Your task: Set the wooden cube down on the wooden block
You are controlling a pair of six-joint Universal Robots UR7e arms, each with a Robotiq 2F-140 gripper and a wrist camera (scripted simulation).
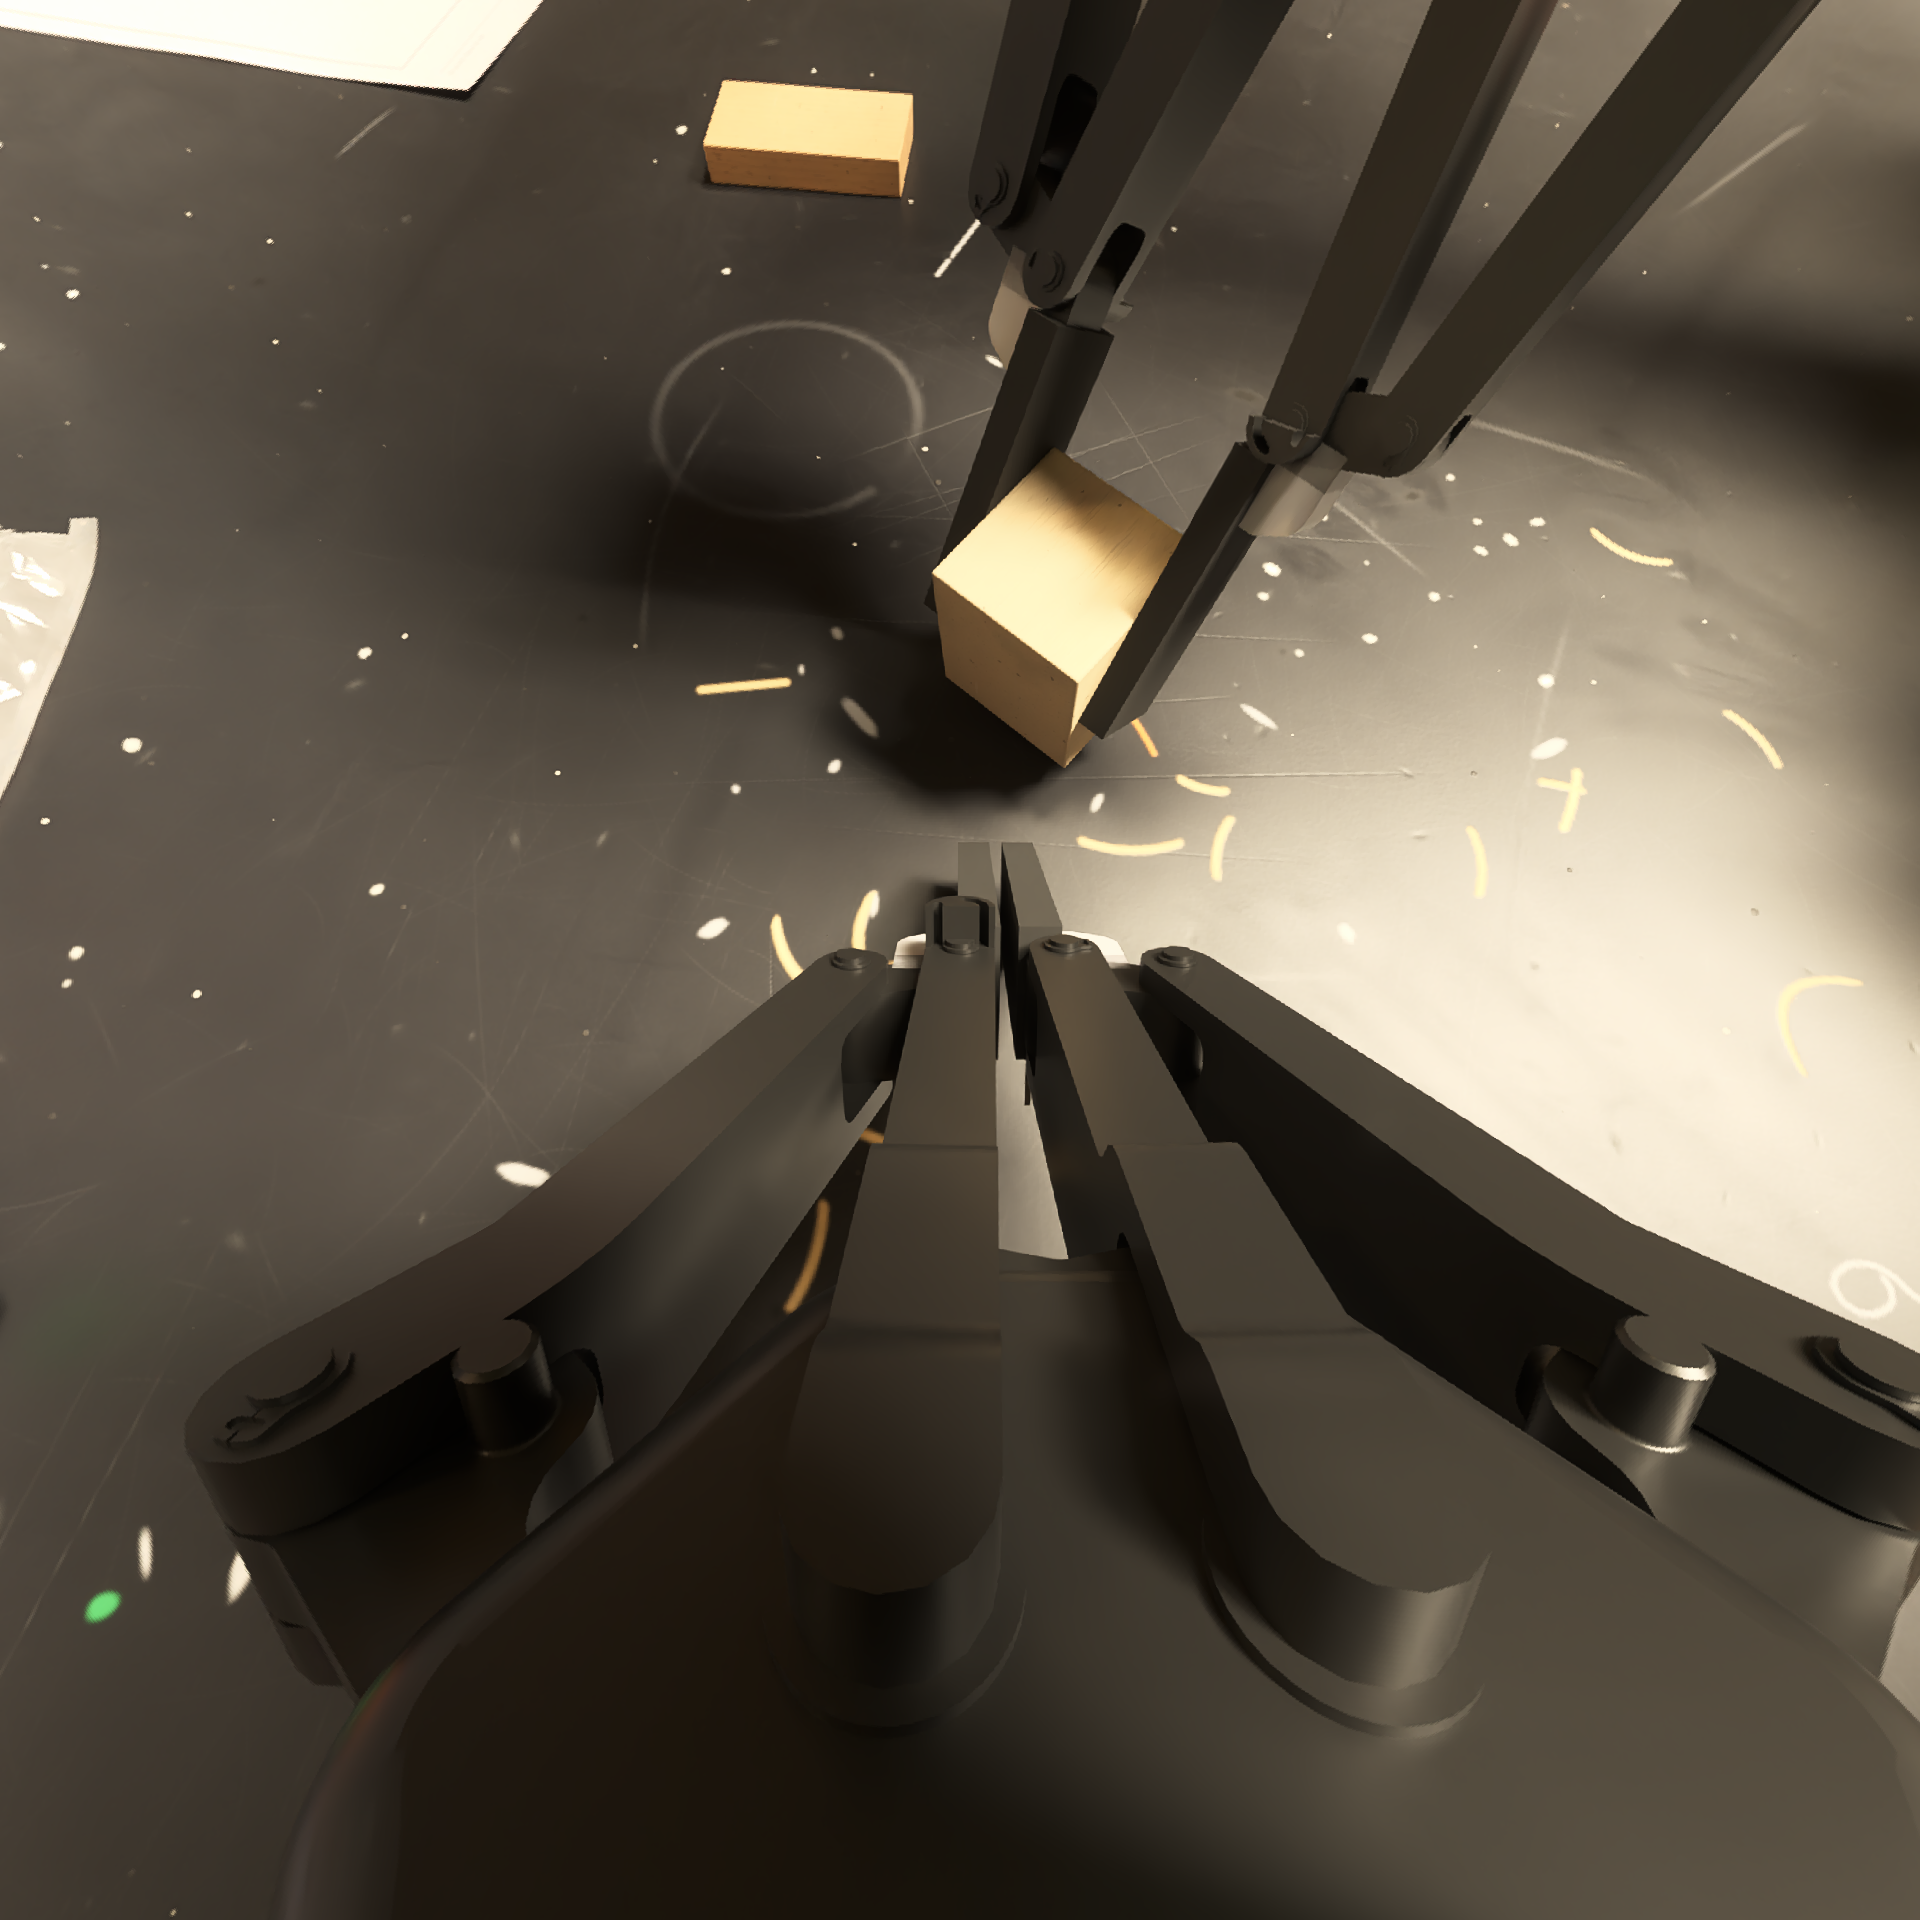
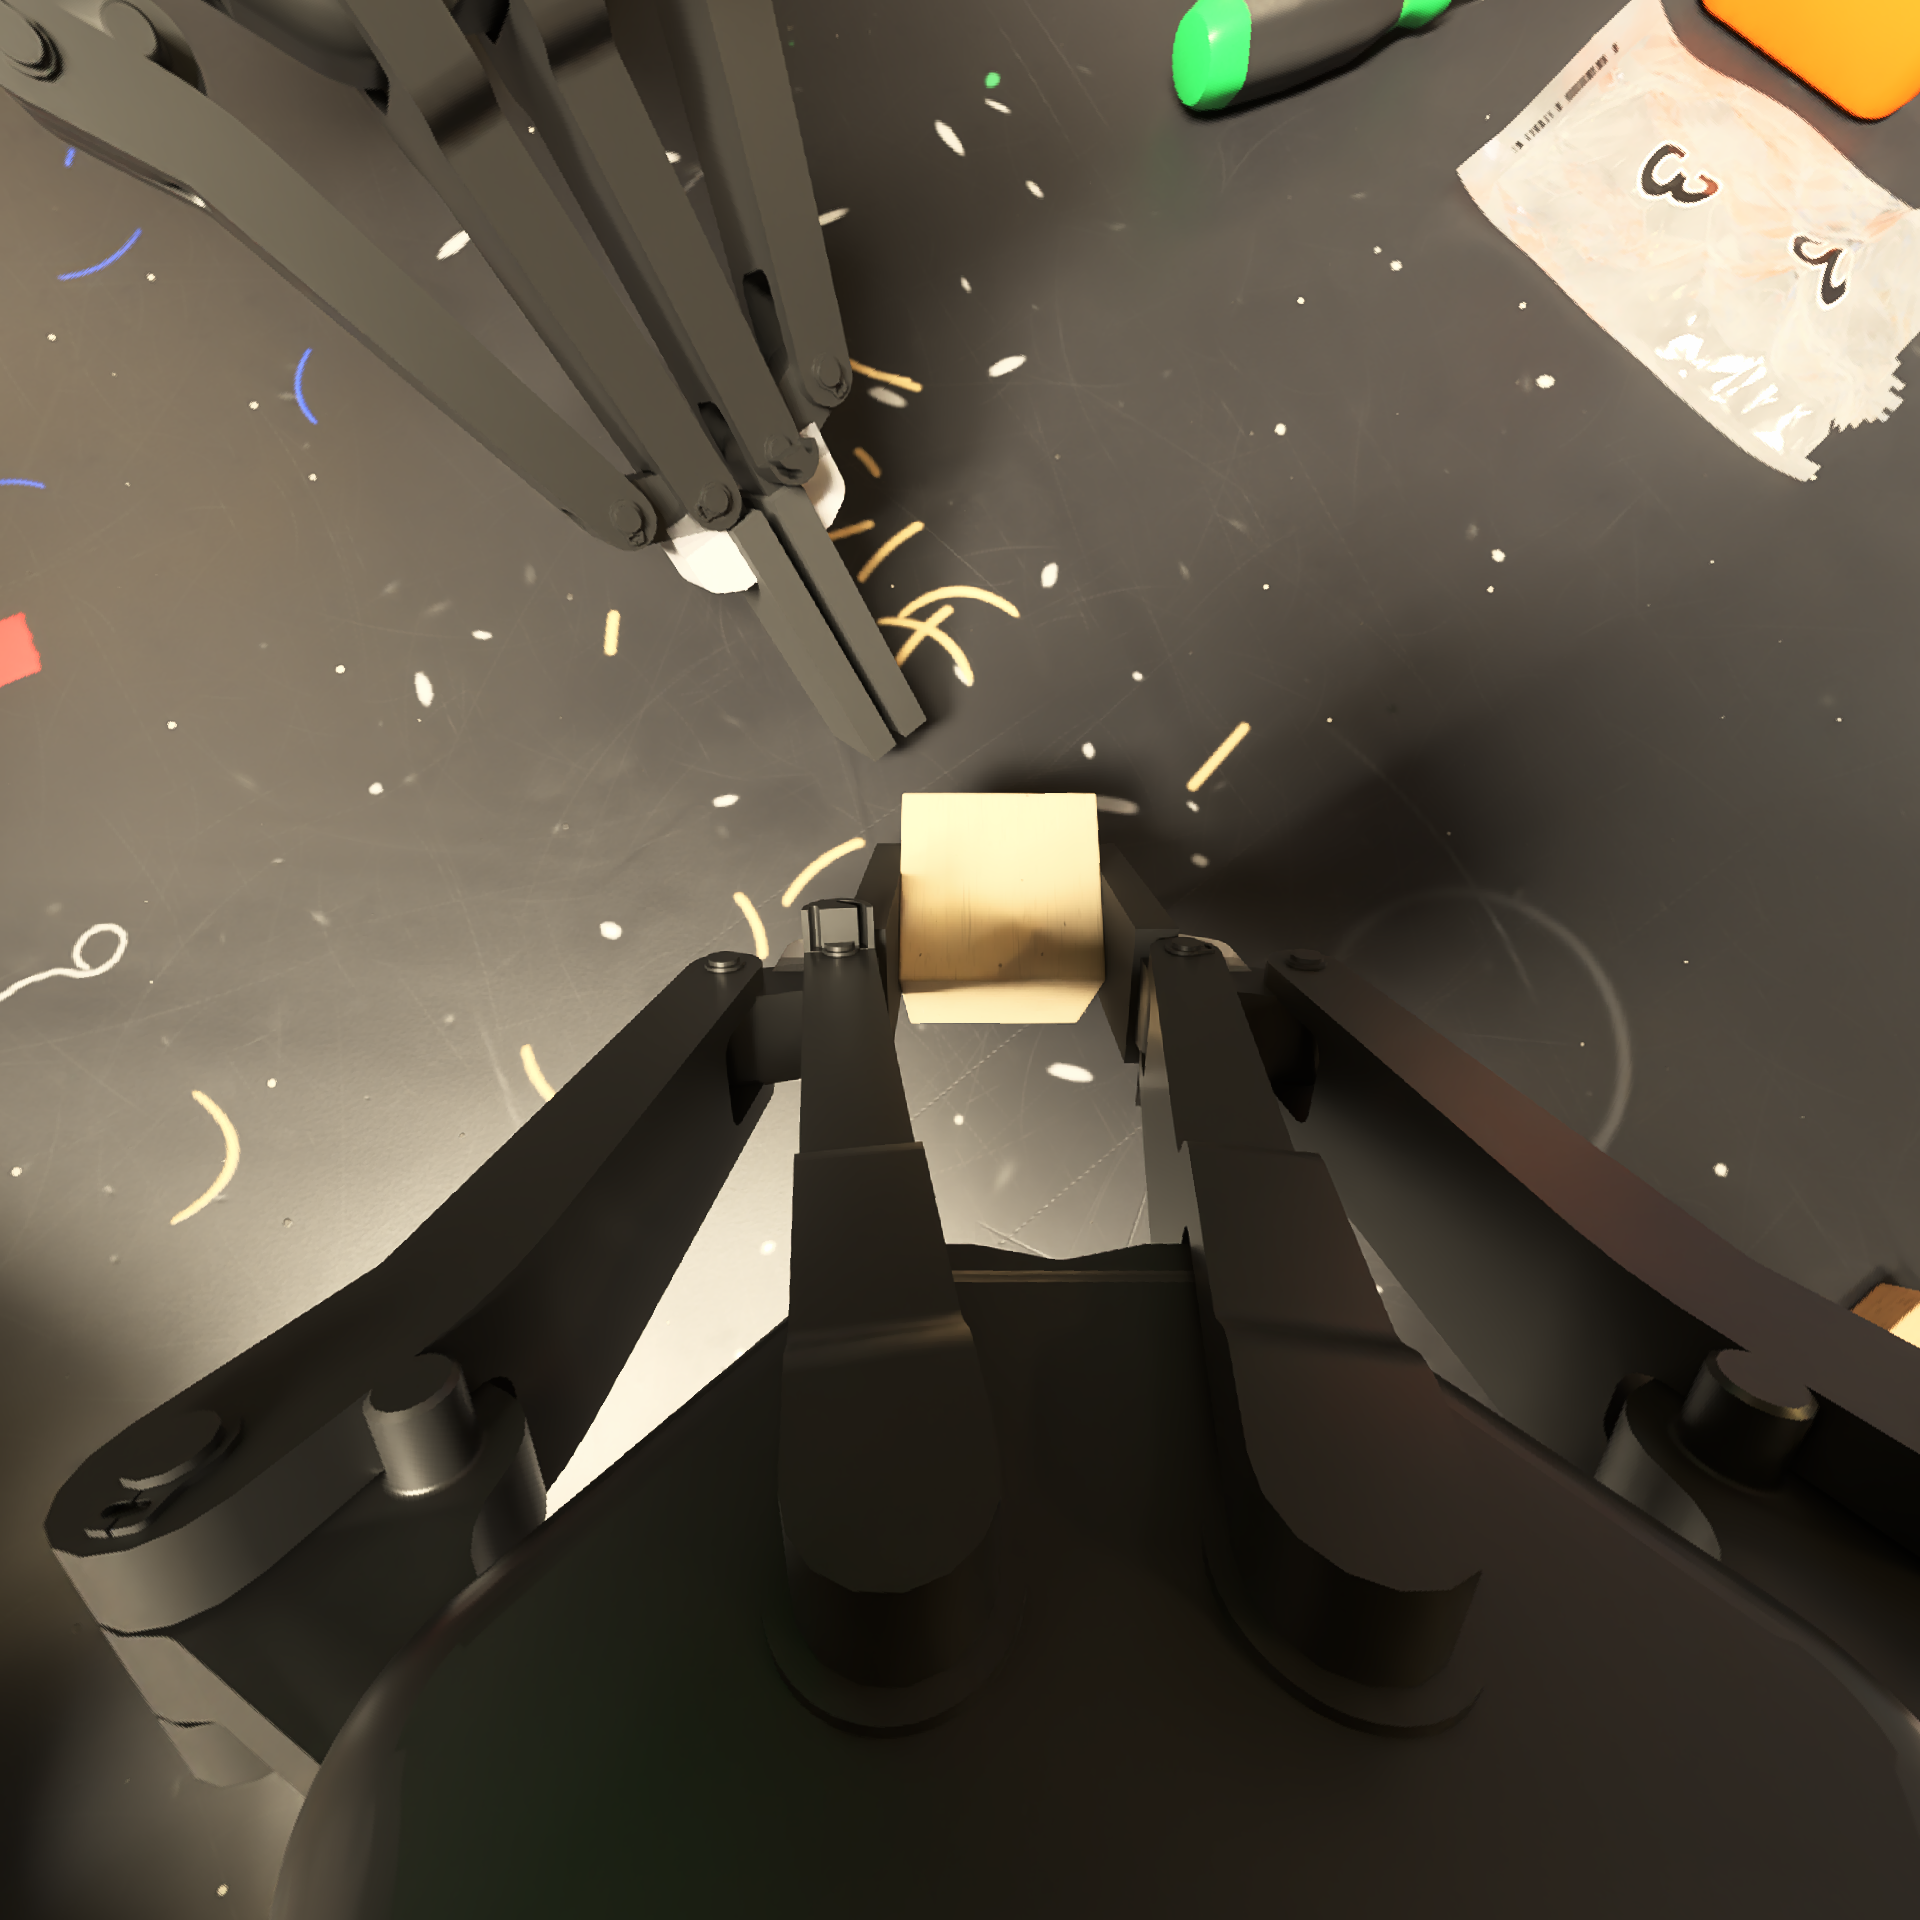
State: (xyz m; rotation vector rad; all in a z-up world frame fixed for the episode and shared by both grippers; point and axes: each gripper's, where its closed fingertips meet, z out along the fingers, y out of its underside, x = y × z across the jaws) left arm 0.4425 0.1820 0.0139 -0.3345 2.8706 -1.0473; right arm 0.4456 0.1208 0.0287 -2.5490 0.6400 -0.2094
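My right gripper [image 2: 997,862] is shut on the pale wooden cube [image 2: 995,899], held between its two fingers just above the dark table. In the left wrist view the same cube [image 1: 1049,613] hangs tilted in the right gripper [image 1: 1023,665], one corner close to the table. The flat wooden block [image 1: 808,137] lies on the table at the top of that view, well apart from the cube. A corner of the block [image 2: 1893,1311] shows at the right edge of the right wrist view. My left gripper [image 1: 1000,854] is shut and empty, just short of the cube; it also shows in the right wrist view [image 2: 883,732].
A white sheet [image 1: 312,31] lies at the far left corner. A clear plastic bag [image 2: 1725,260] lies on the table, also at the left edge of the left wrist view [image 1: 36,613]. A green-tipped dark tool [image 2: 1278,47] and an orange object [image 2: 1829,52] lie beyond it.
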